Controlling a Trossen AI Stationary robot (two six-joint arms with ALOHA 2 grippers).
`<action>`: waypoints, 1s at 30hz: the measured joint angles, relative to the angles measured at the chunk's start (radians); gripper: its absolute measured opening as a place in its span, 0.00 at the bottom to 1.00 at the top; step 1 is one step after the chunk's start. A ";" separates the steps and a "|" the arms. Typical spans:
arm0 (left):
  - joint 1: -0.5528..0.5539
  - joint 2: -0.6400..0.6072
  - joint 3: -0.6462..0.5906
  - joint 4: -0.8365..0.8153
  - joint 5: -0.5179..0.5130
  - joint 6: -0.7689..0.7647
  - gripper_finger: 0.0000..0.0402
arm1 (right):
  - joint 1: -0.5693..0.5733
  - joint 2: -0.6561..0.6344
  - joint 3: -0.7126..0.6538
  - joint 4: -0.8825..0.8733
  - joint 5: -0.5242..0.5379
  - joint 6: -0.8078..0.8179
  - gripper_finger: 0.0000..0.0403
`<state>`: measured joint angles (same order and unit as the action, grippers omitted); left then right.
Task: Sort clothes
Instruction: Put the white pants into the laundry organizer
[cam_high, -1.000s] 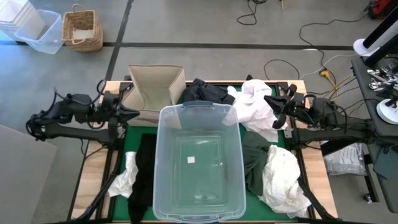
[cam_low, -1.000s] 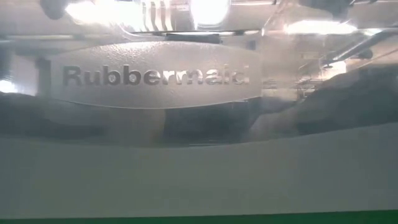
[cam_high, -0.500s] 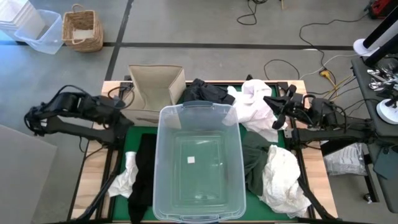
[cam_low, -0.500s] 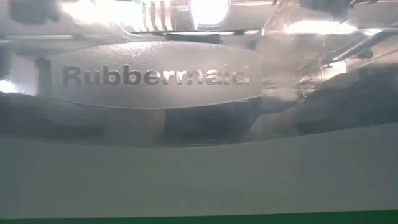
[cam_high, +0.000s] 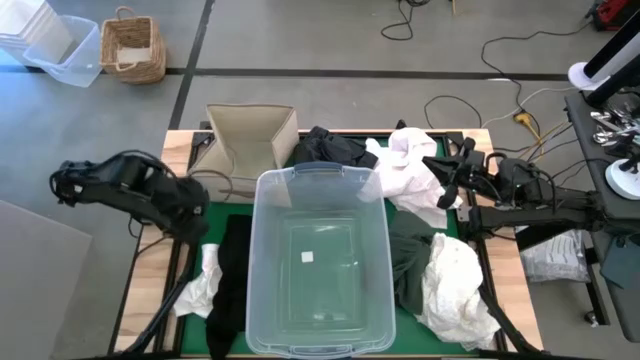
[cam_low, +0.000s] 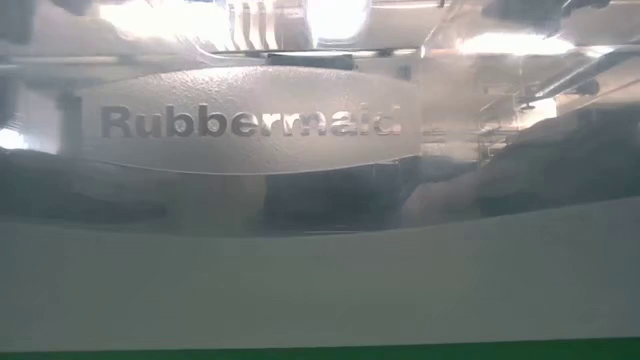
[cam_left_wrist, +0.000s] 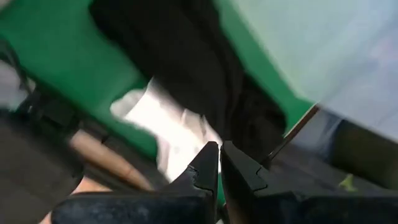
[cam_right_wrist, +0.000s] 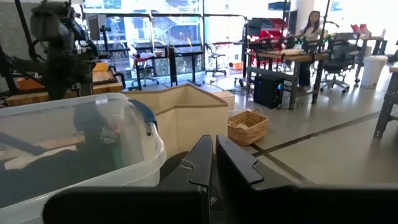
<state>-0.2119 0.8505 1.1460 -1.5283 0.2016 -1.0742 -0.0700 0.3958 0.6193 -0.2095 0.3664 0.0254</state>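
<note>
Several clothes (cam_high: 415, 180) around clear tub (cam_high: 318, 262) on green table (cam_high: 212, 225).

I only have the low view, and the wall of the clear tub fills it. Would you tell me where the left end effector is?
Observer: The left end effector is shut and empty. It hangs over the table's left side, pointed toward a black garment lying next to a small white garment.
Operator: Thank you. Has anything gone into the tub?
Observer: From above, no garment shows inside the clear tub.
Operator: And the right arm?
Observer: The right end effector is shut and holds nothing. It sits at the table's right side, by the edge of a large white garment.
</note>
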 joint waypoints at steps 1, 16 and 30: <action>-0.029 0.000 -0.014 0.003 0.000 -0.013 0.00 | 0.000 0.000 0.000 -0.004 0.000 0.000 0.03; -0.369 0.122 -0.167 0.113 0.052 -0.375 0.00 | 0.000 0.000 0.000 0.006 0.000 -0.001 0.03; -0.460 0.317 -0.167 0.123 -0.011 -0.462 0.00 | 0.000 0.000 -0.001 -0.020 0.000 0.000 0.03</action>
<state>-0.6724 1.1677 0.9791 -1.4055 0.1905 -1.5361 -0.0700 0.3958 0.6186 -0.2296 0.3660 0.0257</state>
